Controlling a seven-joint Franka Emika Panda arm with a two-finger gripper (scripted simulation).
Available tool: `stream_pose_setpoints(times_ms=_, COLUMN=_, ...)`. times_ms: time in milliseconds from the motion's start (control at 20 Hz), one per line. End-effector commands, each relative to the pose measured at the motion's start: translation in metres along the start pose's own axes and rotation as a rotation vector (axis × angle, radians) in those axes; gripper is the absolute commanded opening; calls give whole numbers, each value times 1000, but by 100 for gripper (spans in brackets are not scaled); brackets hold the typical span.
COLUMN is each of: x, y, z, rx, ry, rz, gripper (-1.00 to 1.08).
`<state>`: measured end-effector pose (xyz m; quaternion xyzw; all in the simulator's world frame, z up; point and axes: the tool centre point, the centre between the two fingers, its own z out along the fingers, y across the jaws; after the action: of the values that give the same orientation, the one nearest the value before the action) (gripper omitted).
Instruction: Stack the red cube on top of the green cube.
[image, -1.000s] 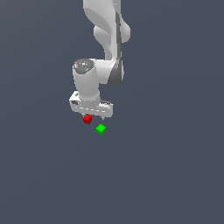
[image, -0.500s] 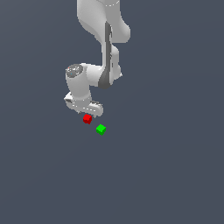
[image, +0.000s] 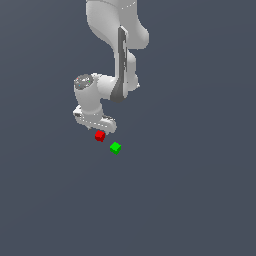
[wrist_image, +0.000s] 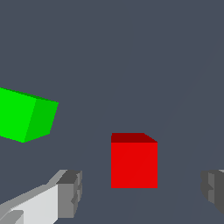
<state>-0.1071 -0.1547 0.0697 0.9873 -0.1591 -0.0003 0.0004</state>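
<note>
Two cubes are sitting on the table (image: 200, 200): one red cube (image: 100, 135) and one green cube (image: 115, 148). The red cube is lying just beside the green one, apart from it, toward the exterior view's left and slightly farther back. One arm is working, with one end effector (image: 98, 131) hovering directly over the red cube.

State of the end effector: its jaws are standing apart, gripping nothing. In the wrist view the two fingers (wrist_image: 70, 192) are flanking the red cube (wrist_image: 134, 164) with clear gaps on both sides, and the cube is sitting roughly midway between them. The green cube (wrist_image: 24, 116) is lying off to one side, outside the finger span.

Step in hand, as judged: approaching to grasp the red cube. Doing it well is calling for a straight vertical descent, keeping the cube centred between the pads and the pads parallel to its flat faces, so closing is not twisting or nudging it. The pads should be reaching the cube's mid-height before closing. The neighbouring green cube is close enough that the nearer finger needs watching during descent.

Count: red cubes, one; green cubes, one; arms, one.
</note>
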Motion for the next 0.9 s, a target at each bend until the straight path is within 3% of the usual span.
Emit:
stream_pose_setpoints(times_ms=0, x=0, y=0, z=2, rx=0, ry=0, rz=0, gripper=100)
stream_pose_setpoints(times_ms=800, x=0, y=0, z=50, rx=1, ry=0, rz=0, gripper=100)
stream_pose_setpoints(times_ms=850, x=0, y=0, z=50, rx=1, ry=0, rz=0, gripper=-100)
